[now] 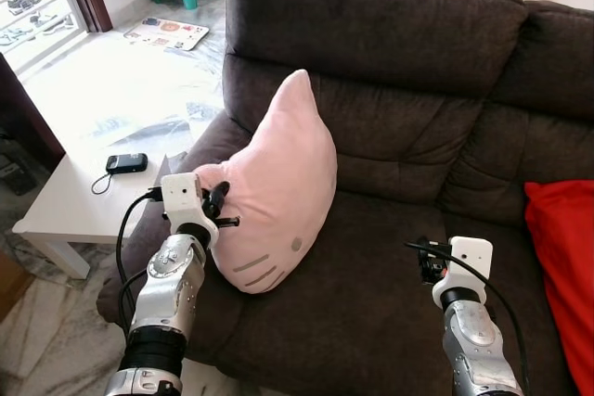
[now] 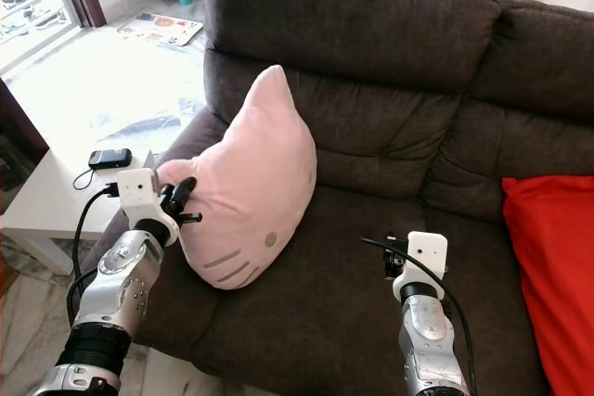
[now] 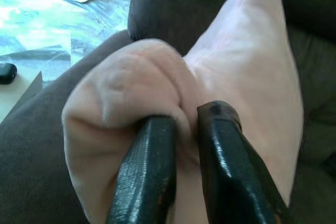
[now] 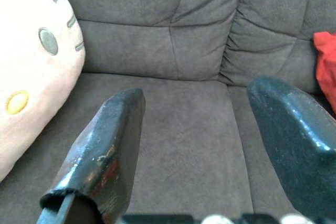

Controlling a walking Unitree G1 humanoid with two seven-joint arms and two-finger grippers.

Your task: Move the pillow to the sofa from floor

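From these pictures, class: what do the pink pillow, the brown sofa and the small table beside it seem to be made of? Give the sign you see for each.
Pink pillow: soft plush-like fabric, matte; it bunches where the left gripper pinches it.
Brown sofa: probably suede-like or microfibre upholstery, matte, with a fine nap and stitched puckered seams.
Small table: smooth white top, perhaps painted wood or laminate; cannot tell which.

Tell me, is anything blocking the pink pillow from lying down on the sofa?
Nothing visible does. The left gripper pinches the pink pillow, already on the sofa seat. The red cushion lies far off.
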